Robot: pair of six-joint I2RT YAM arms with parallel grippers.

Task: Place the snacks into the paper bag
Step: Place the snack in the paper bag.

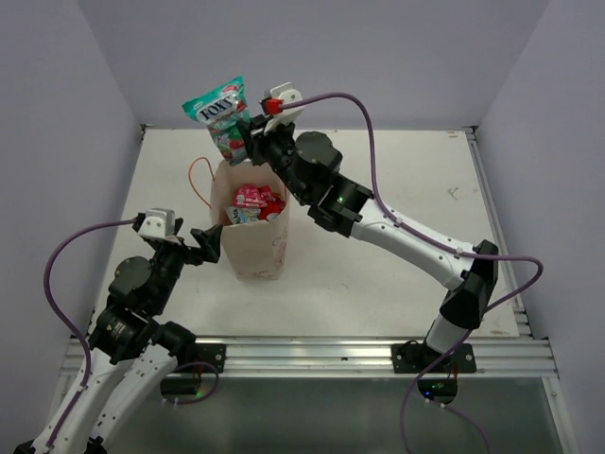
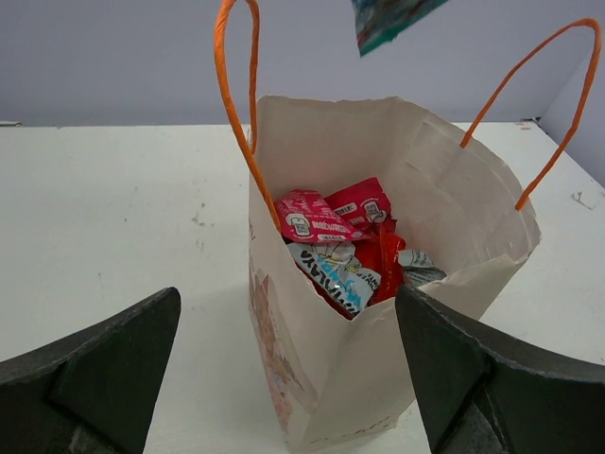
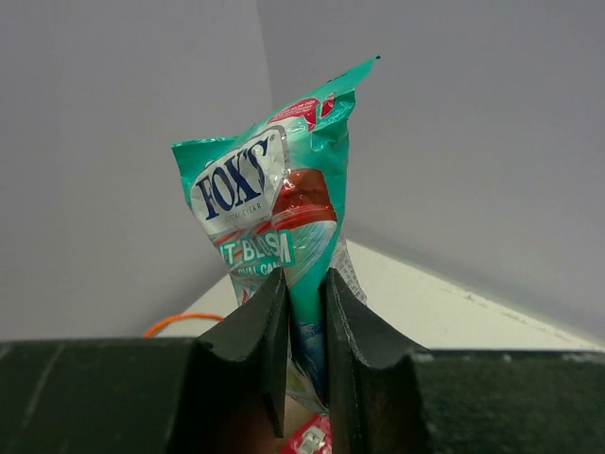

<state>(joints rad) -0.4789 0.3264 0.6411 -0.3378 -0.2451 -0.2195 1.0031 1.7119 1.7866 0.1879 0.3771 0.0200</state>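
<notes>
The right gripper point(image 3: 304, 295) pinches the FOX'S packet point(image 1: 219, 109) by its lower end, in the air at 12 o'clock of the upright bag point(image 1: 255, 248), which holds several packets point(image 2: 338, 248), while the left gripper point(image 1: 210, 243), fingers spread wide, sits at the bag's 9 o'clock.

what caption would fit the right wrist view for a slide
Teal FOX'S packet pinched upright in the right gripper, orange bag handle peeking in below.

Plain lavender-grey walls point(image 1: 312, 57) around a scuffed white table point(image 1: 397, 274)
</notes>
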